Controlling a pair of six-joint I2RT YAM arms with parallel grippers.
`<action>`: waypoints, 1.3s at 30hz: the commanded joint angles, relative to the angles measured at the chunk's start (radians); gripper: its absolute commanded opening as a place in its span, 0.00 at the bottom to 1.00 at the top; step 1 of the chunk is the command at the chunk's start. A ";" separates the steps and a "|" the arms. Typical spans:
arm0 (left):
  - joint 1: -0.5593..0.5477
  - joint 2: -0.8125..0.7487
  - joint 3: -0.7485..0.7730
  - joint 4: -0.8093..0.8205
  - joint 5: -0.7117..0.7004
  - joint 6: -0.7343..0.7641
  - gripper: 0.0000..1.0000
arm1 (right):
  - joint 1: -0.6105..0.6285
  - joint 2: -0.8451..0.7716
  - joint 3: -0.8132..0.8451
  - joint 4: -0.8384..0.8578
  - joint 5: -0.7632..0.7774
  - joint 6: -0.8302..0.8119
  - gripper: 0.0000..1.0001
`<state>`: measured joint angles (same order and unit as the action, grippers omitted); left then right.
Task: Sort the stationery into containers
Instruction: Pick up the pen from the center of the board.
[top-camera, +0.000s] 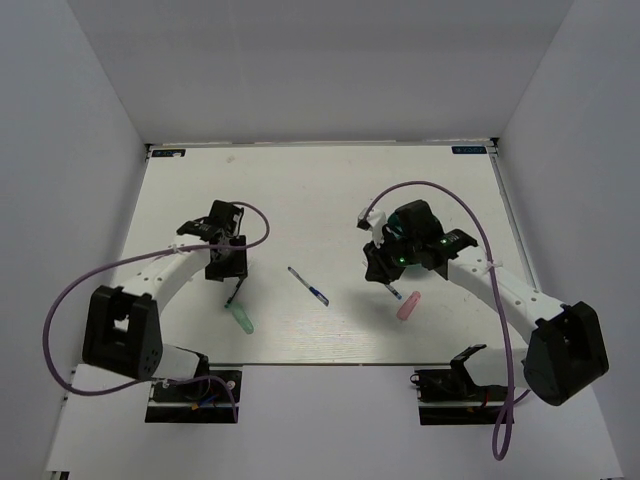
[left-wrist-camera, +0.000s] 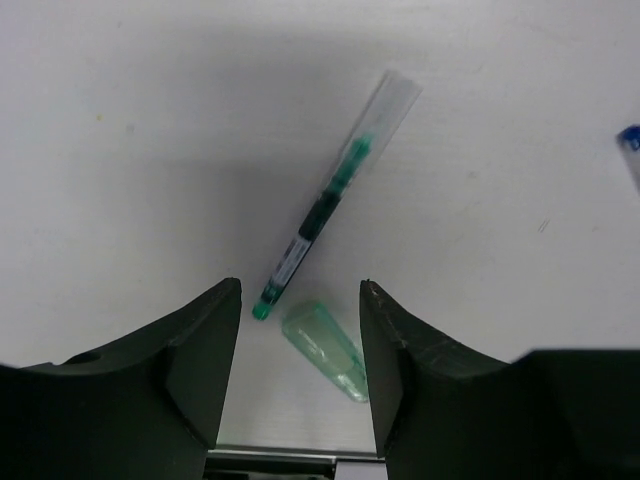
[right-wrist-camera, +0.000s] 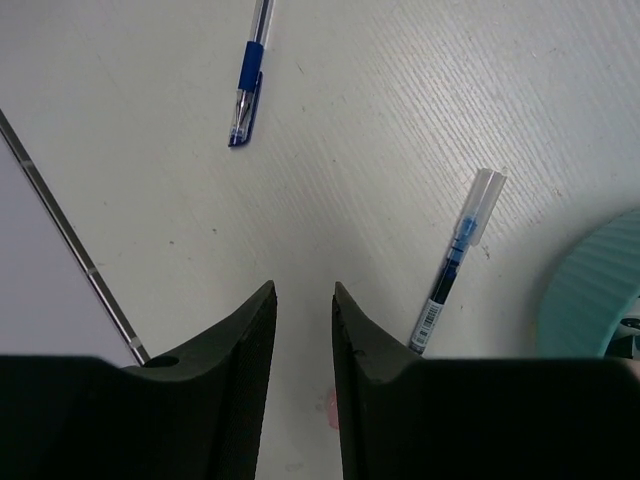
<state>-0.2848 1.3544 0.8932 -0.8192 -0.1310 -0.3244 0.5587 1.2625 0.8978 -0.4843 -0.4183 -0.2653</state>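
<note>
Below the spread left gripper (left-wrist-camera: 300, 290), a pen (left-wrist-camera: 325, 205) reads green only by wrist view; right gripper (right-wrist-camera: 304, 290) barely parted.

place: robotics lab cell | seen: white table (top-camera: 320, 190) — boxed by plain white walls (top-camera: 320, 60)

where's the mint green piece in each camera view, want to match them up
Top external: mint green piece left of centre, below the middle.
Left wrist: bottom centre, just under the lower end of the green-ink pen.
Right wrist: not in it.
Shared landmark: the green-ink pen, lying beside it in the top and left wrist views.
</note>
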 joint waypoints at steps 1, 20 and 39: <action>-0.011 0.092 0.067 0.063 0.011 0.051 0.61 | 0.006 0.015 0.046 -0.049 0.000 0.012 0.32; -0.037 0.371 0.144 0.166 -0.054 0.076 0.41 | 0.001 0.015 0.038 -0.054 -0.016 0.028 0.35; -0.161 0.261 0.437 0.130 0.051 0.008 0.00 | -0.005 -0.095 -0.010 0.052 0.355 0.106 0.00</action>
<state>-0.3771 1.6989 1.2366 -0.7387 -0.1699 -0.2756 0.5575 1.2163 0.8978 -0.5064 -0.2642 -0.2031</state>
